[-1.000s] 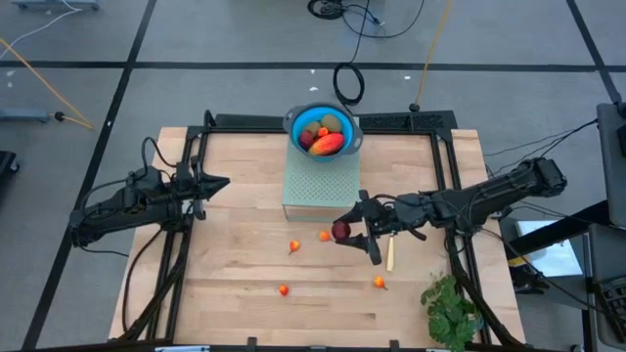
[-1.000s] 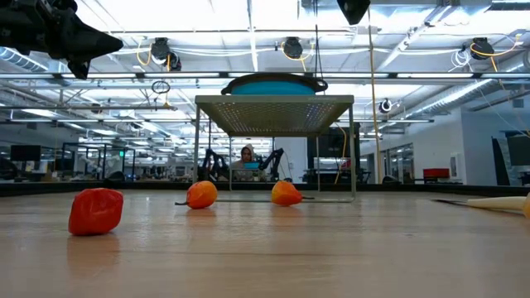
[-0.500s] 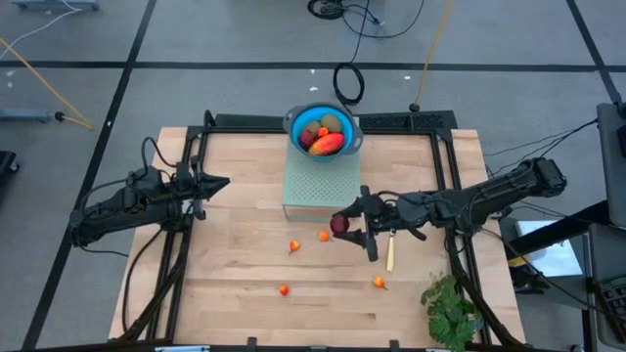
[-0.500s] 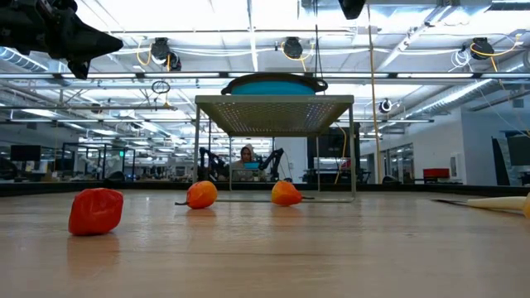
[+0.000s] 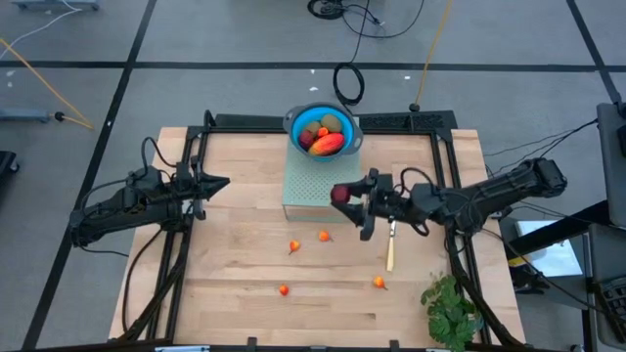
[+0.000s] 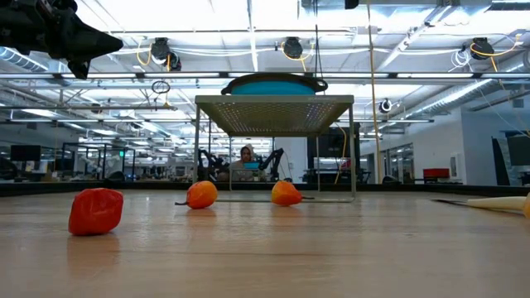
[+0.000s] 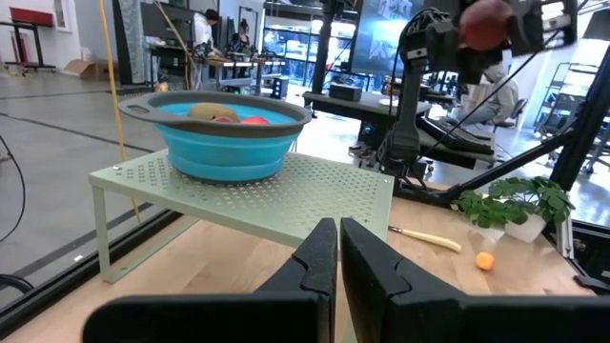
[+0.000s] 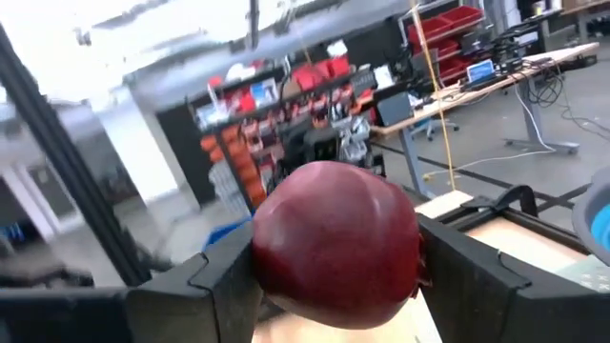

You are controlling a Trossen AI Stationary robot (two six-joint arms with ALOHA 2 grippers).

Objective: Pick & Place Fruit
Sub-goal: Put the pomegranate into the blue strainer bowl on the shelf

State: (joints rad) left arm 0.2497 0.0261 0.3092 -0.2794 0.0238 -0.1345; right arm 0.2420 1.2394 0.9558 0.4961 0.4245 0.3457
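Pale-handled knife [image 5: 390, 252] sits right of center, leafy green bunch [image 5: 448, 309] down in the lower right corner.

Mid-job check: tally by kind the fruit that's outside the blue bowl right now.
Small orange-red fruits on the table: 4
Dark-red ball, gripped in the right pincer: 1
Total: 5
The left pincer waits at the table's left.

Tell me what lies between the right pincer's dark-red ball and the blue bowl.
In the high view, only the bare perforated green stand lies between the dark-red ball, clamped in the right pincer, and the blue bowl.
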